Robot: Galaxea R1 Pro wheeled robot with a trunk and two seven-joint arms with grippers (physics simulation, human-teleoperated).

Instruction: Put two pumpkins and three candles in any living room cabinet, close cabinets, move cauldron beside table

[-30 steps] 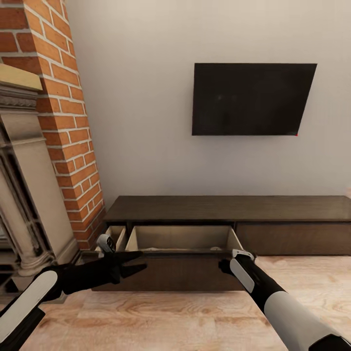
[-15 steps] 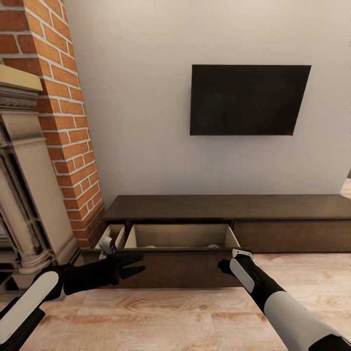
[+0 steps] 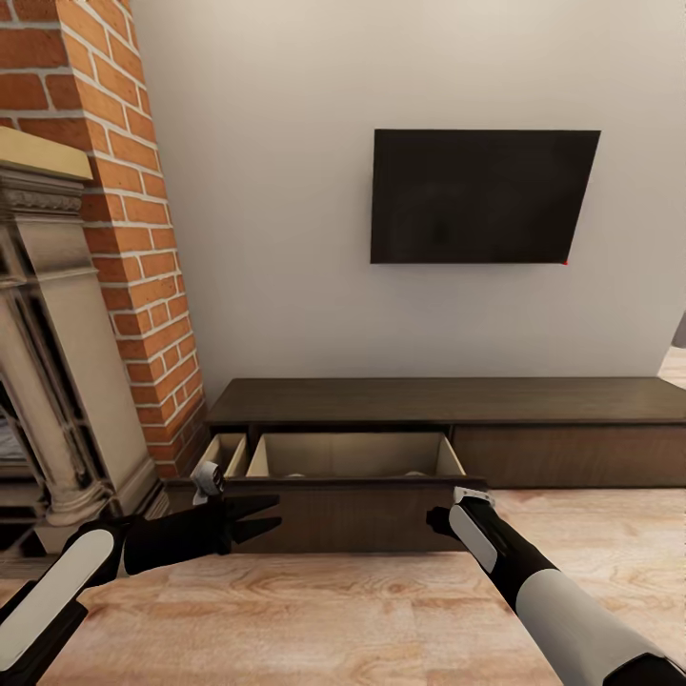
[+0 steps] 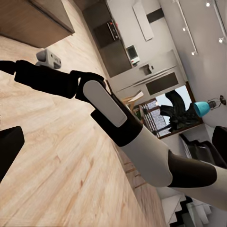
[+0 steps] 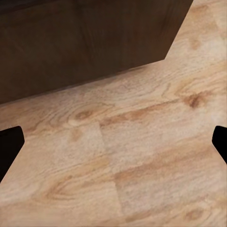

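Note:
The long dark-brown cabinet [image 3: 448, 400] stands against the wall with a wide drawer [image 3: 353, 455], divided inside, pulled out. Two pale tops [image 3: 413, 473] peek over the wide drawer's front; I cannot tell if they are candles. Pumpkins and cauldron are out of view. My left gripper [image 3: 272, 512] is open and empty, level with the drawer front's left part. My right gripper [image 3: 436, 520] hovers at the drawer front's right end. The right wrist view shows its fingertips [image 5: 9, 146] spread wide over floor, facing the dark drawer front [image 5: 85, 42].
A stone-coloured fireplace surround [image 3: 48, 381] and a red brick chimney [image 3: 124, 191] rise at the left. A black television [image 3: 481, 195] hangs above the cabinet. Light wood floor [image 3: 333, 610] lies between me and the drawer. The left wrist view looks across at my right arm [image 4: 109, 111].
The whole picture has shifted, so the camera has moved; the cabinet looks slightly farther. My right gripper, earlier at the drawer front's top edge, is still about there.

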